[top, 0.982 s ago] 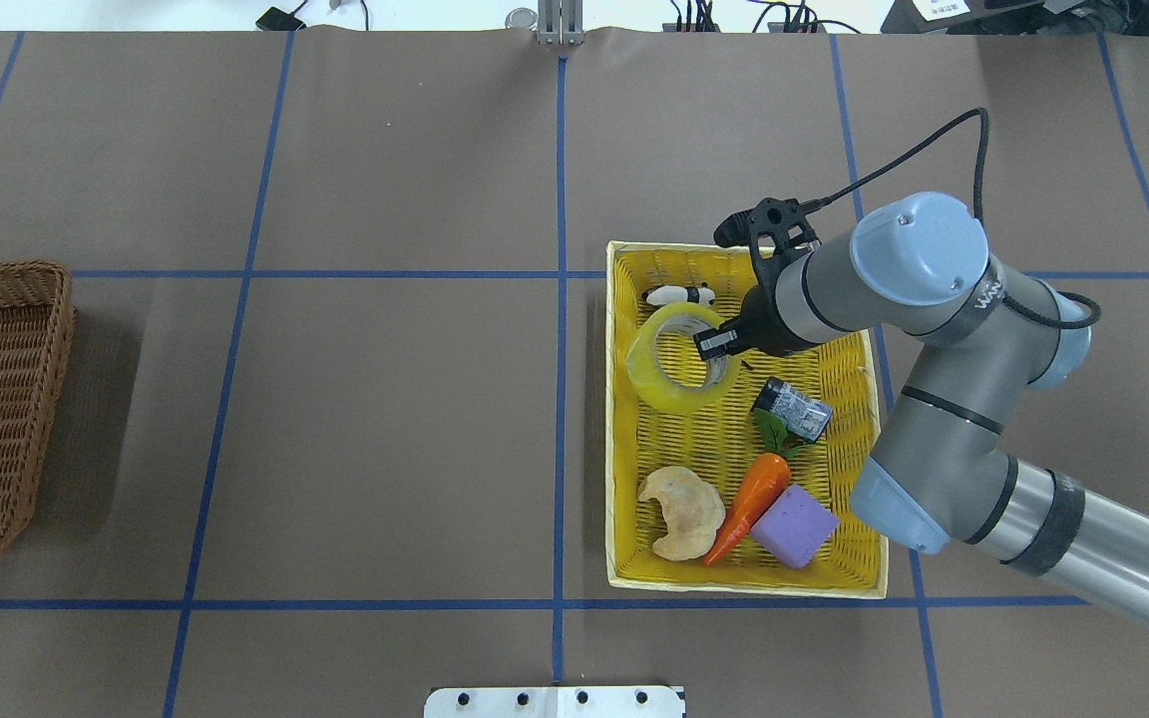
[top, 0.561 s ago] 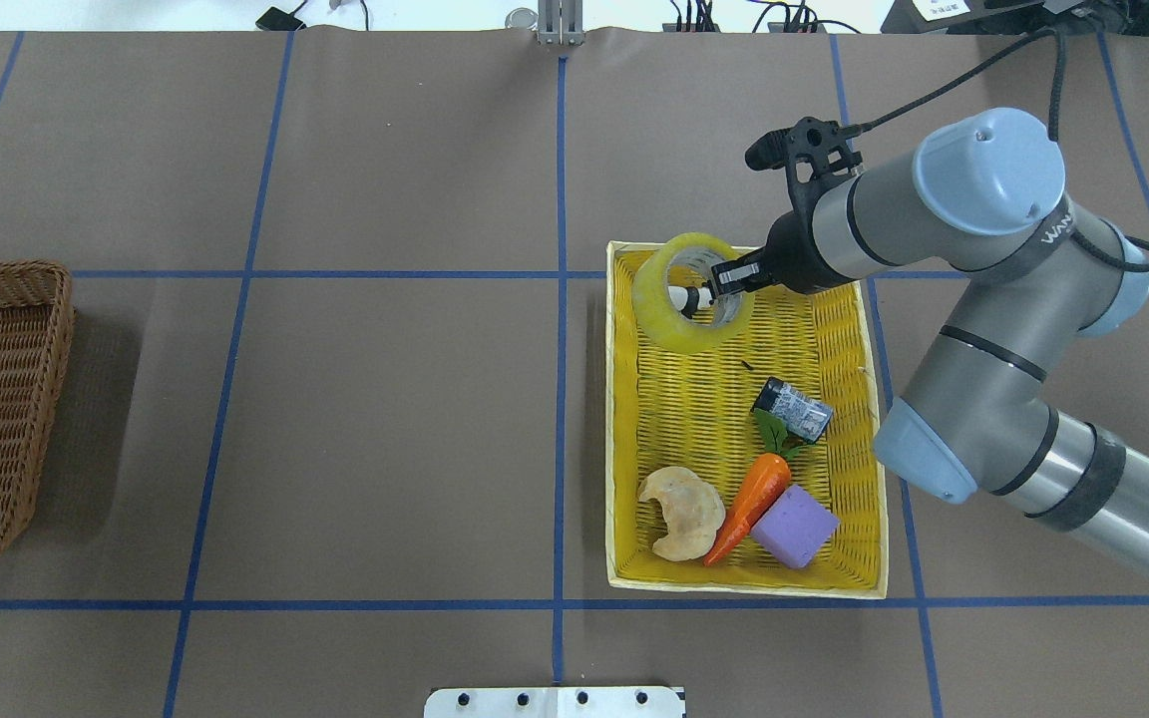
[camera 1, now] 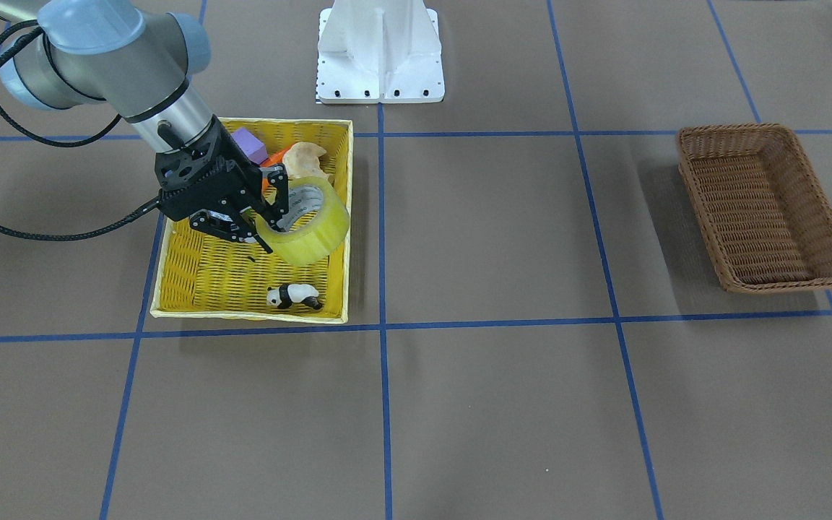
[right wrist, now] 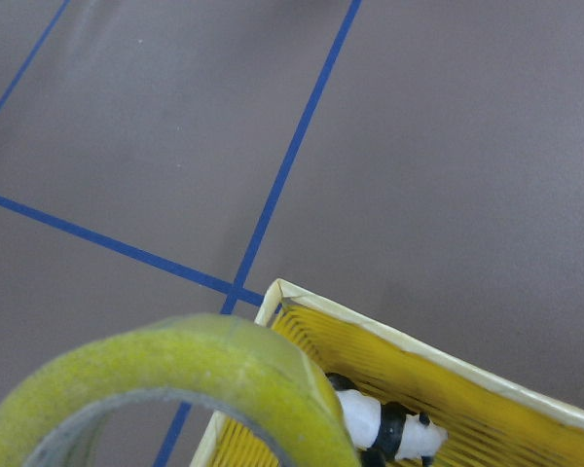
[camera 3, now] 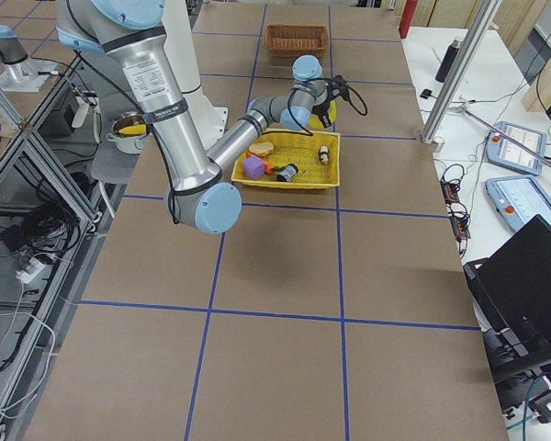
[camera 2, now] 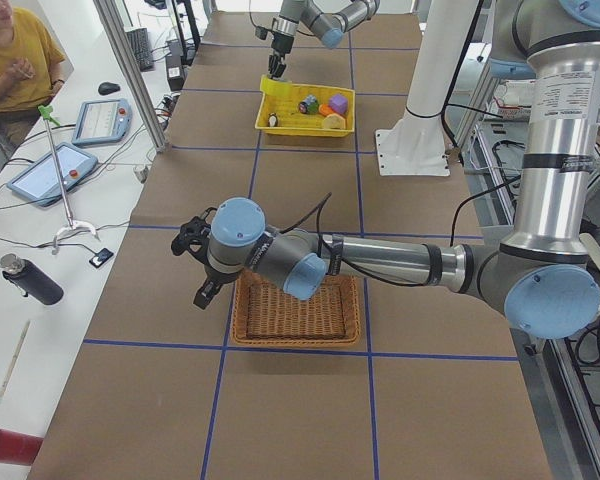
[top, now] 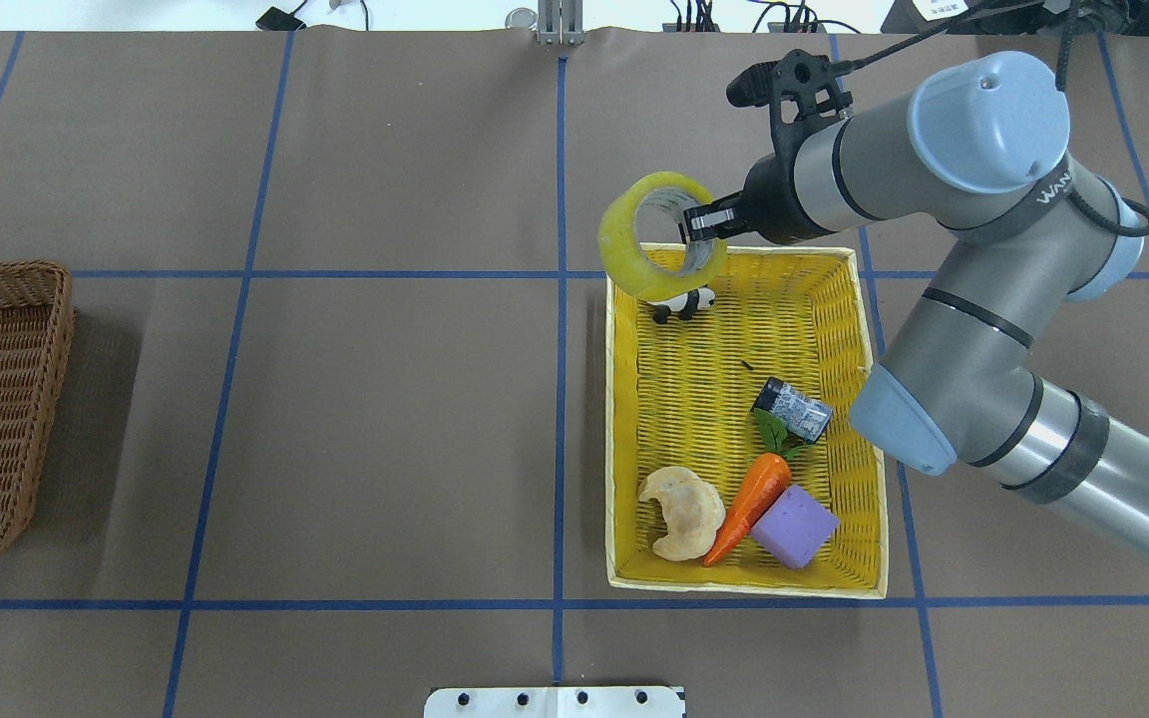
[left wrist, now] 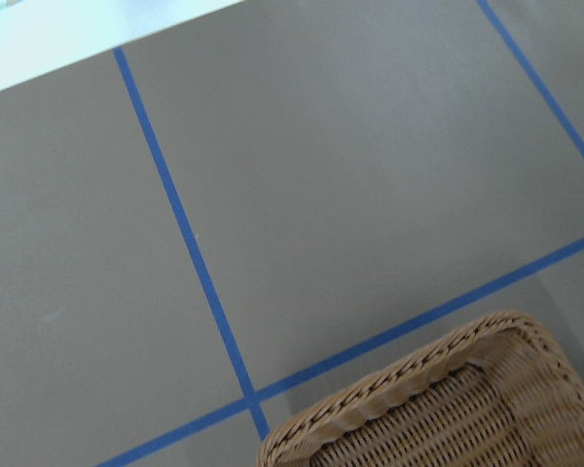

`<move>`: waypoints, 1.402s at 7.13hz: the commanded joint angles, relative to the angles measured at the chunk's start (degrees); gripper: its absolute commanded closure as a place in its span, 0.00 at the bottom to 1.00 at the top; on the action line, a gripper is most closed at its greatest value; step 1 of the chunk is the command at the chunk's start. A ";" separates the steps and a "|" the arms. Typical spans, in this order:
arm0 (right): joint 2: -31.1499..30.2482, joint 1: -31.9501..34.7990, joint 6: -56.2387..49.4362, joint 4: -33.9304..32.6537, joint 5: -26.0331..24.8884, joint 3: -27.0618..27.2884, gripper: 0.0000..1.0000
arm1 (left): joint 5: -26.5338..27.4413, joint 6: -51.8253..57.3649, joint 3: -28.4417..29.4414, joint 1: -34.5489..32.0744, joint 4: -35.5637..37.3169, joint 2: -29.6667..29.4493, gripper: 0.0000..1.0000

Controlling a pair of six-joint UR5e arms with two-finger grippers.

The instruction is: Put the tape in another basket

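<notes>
The right gripper (top: 702, 225) pinches only one wall of the tape (top: 615, 245) — swung fast towards the distant basket (top: 6, 399), that lopsided roll could twist loose.

The right arm (top: 973, 299) and left arm (camera 2: 380, 262) match: silver-grey tubes, pale-blue round joint caps, black bands at the joints. White lettering marks the right wrist. A black cable (camera 1: 26, 235) loops to the gripper (top: 702, 221) — black too. The white base (camera 1: 380, 50) shows dark screws along its edge.
</notes>
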 commanded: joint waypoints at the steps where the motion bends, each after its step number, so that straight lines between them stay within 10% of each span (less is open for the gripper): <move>1: 2.43 -1.78 1.21 -0.10 -3.77 -0.01 1.00 | 0.16 -4.51 -0.37 1.95 -1.77 -3.46 0.01; 7: 9.55 -11.01 3.93 -0.28 -20.73 -0.62 1.00 | 0.60 -26.02 -11.71 19.59 -3.80 -11.88 0.00; 10: 19.81 -11.29 4.99 -0.19 -25.93 -12.35 1.00 | 0.60 -33.53 -11.97 25.68 -4.06 -17.00 0.00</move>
